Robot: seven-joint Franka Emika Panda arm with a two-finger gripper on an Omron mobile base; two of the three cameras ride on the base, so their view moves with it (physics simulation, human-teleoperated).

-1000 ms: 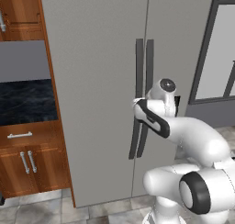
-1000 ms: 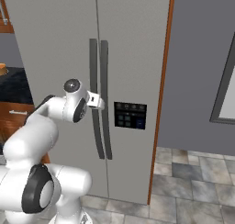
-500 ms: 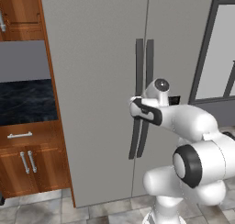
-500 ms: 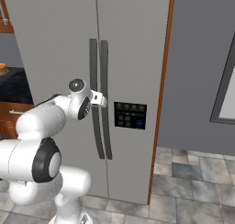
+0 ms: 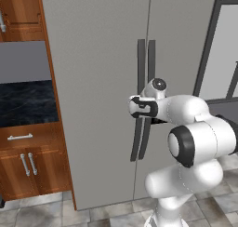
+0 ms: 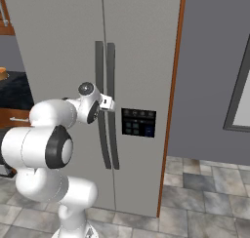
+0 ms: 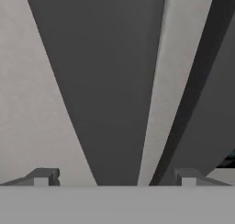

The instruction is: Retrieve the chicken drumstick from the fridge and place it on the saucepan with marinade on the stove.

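The fridge (image 5: 93, 82) (image 6: 141, 47) stands with both light-grey doors shut, so the chicken drumstick is hidden. My gripper (image 5: 138, 109) (image 6: 106, 104) is pressed up to the pair of long dark handles at mid height. In the hand view my gripper (image 7: 117, 176) is open and straddles one dark handle (image 7: 110, 103). That handle sits between the fingertips (image 7: 46, 175) without touching them. The second handle (image 7: 202, 90) runs past on the right. The saucepan and the stove are out of view.
Wooden cabinets (image 5: 28, 165) with a dark counter recess (image 5: 25, 103) stand left of the fridge. A small orange sliver (image 6: 2, 73) shows at the left edge above a dark surface. A grey wall (image 6: 210, 86) and tiled floor (image 6: 205, 188) lie to the right.
The arm has stretched forward and its elbow has risen higher. The hand has moved a little left and closer in against the fridge handles.
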